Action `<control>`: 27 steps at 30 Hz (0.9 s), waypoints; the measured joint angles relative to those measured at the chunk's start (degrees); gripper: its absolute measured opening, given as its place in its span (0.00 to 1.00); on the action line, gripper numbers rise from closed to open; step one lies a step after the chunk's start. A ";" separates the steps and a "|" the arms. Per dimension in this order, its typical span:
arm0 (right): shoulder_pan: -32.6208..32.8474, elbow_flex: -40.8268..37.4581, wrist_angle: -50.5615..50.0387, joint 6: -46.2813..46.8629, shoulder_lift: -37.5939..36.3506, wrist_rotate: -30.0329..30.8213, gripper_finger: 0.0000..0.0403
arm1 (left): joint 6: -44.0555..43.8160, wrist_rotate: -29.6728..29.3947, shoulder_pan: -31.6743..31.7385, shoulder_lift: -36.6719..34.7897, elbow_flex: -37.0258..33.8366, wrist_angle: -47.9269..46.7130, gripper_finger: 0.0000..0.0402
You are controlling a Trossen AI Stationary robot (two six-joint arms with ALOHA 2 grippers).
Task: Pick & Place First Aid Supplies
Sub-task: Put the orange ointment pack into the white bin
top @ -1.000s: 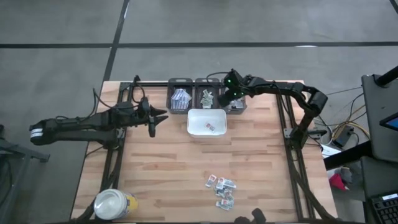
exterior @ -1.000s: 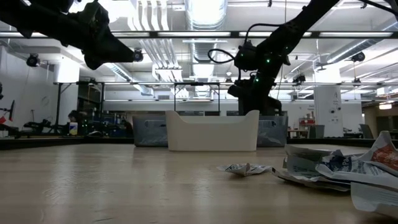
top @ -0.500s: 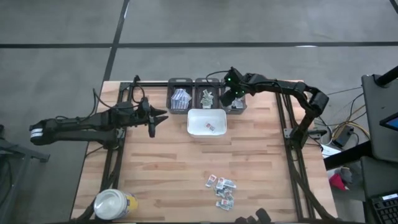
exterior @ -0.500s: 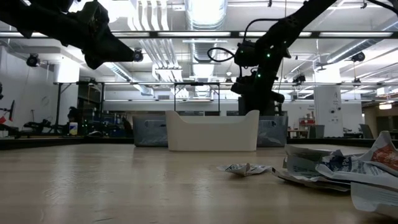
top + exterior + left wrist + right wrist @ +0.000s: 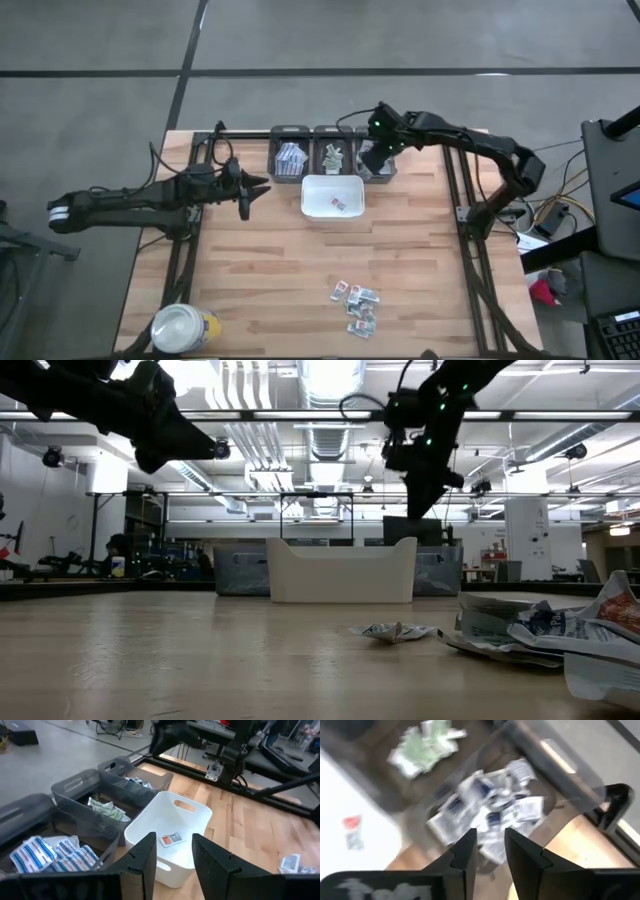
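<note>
The right tool point(image 5: 372, 158) is hovering over the rightmost grey bin point(image 5: 378, 170), fingers parted and holding nothing, above the blue-printed packets point(image 5: 485, 815) already lying in that bin. Two more bins are holding sorted supplies and one packet point(image 5: 338, 205) is lying in the white tray point(image 5: 310, 205), so the sorting looks well under way. A cluster of loose sachets point(image 5: 356, 304) is waiting on the worktop point(image 5: 260, 270), while the left tool point(image 5: 246, 192) is hanging open and empty near the tray.
</note>
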 joint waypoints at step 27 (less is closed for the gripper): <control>32.16 -1.39 -5.41 9.10 -20.37 -0.82 0.02 | -6.40 0.50 -0.15 1.20 -1.33 -2.82 0.30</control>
